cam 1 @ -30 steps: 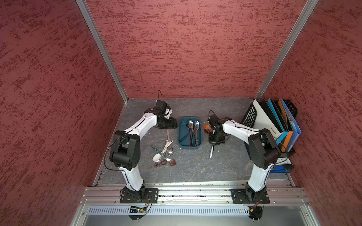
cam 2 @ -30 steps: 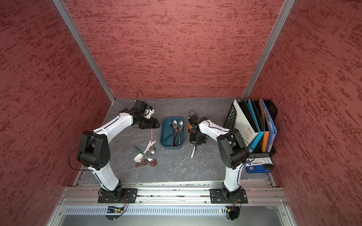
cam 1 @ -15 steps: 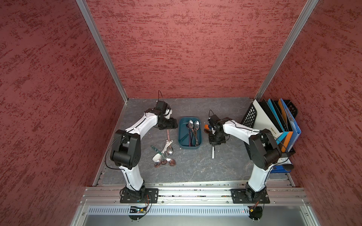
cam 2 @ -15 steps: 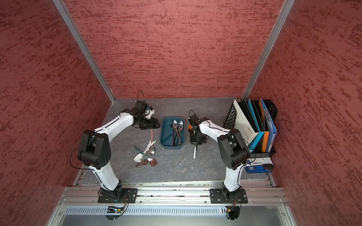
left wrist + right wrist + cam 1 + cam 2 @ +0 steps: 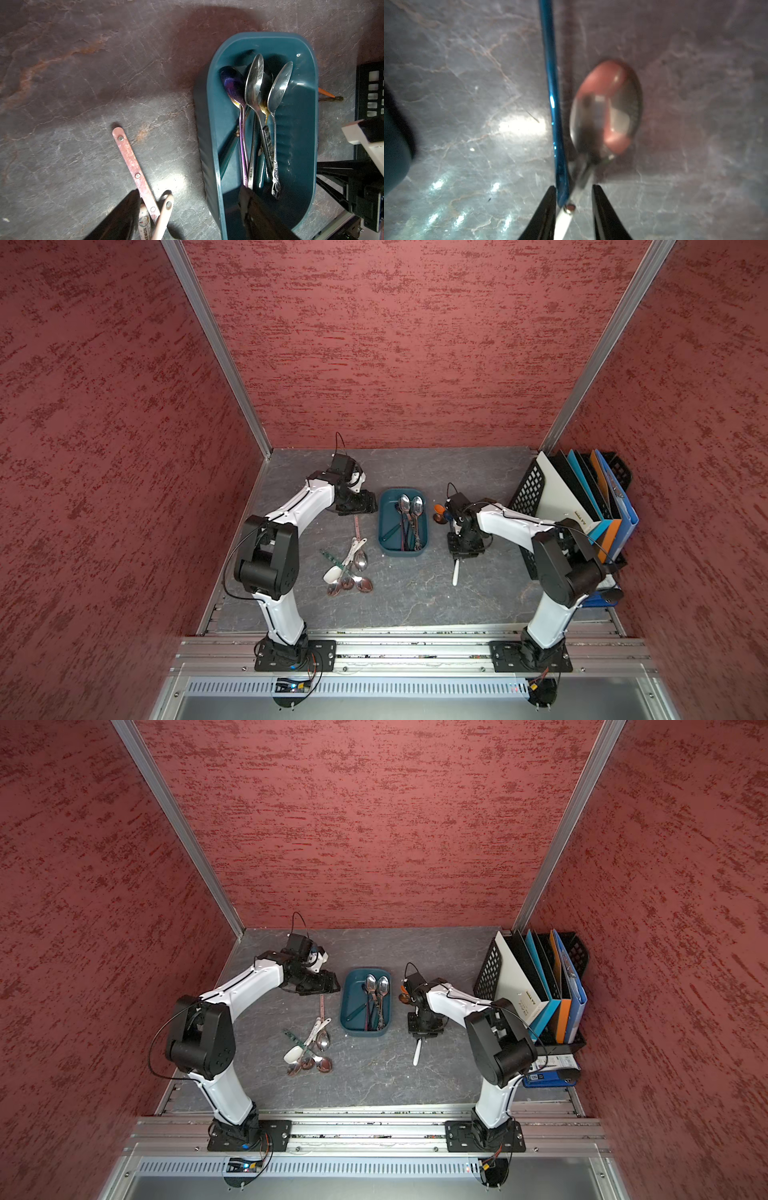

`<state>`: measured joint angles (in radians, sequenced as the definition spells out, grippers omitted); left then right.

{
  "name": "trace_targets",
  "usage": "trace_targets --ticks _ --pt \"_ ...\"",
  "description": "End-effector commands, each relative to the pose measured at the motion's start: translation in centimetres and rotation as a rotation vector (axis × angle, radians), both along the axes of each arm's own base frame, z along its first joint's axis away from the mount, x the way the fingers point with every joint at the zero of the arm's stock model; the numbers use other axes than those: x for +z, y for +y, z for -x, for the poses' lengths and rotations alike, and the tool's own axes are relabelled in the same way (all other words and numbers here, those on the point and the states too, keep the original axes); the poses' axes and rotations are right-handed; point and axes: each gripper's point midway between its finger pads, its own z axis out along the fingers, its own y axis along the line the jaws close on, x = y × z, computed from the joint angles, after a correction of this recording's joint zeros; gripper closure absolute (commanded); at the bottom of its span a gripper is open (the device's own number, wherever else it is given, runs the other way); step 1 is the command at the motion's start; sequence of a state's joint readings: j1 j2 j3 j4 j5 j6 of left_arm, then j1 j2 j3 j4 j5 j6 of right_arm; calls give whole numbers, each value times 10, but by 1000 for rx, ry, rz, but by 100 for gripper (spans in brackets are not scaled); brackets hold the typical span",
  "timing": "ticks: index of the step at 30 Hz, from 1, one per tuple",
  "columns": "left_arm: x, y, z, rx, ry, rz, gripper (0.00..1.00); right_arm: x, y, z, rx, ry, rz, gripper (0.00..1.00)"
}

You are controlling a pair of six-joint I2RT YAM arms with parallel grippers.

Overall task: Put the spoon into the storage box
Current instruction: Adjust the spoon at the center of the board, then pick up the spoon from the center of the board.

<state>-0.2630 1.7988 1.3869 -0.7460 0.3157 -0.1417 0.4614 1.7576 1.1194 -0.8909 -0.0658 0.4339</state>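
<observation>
Item: spoon [image 5: 456, 572], white-handled, lying on the bench [image 5: 415, 605] just right of the storage box [image 5: 390, 510] in both top views, alongside a blue handle [image 5: 552, 93]. We note the right fingers [image 5: 546, 207] narrowly parted astride its neck, clamping nothing. The left fingers [image 5: 255, 212] are wide apart and empty, by the box's upper left corner. Step, by our reckoning: pickup. Next: close on the neck alone, lift, carry left over the box.

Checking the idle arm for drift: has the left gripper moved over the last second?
No. The left gripper stays open beside the far end of the storage box's left side, just as in the earlier top views.
</observation>
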Motion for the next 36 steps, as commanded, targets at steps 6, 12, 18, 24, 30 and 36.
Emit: trace_targets --ticks 6,12,18,24,30,36 --pt "-9 -6 -1 -27 23 13 22 2 -12 33 -121 11 71 67" --pt "-10 -7 0 -33 24 14 22 -1 7 33 -94 -17 14 67" --pt "-9 -6 1 -29 18 11 22 8 13 23 -96 -86 -7 68" --pt "-9 -5 4 -28 21 10 22 16 15 22 -109 -104 -17 68" --pt "-9 -5 3 -28 22 9 22 7 31 21 -103 -87 -47 67" --pt "-10 -4 4 -30 25 0 22 -7 36 25 -85 -40 -23 69"
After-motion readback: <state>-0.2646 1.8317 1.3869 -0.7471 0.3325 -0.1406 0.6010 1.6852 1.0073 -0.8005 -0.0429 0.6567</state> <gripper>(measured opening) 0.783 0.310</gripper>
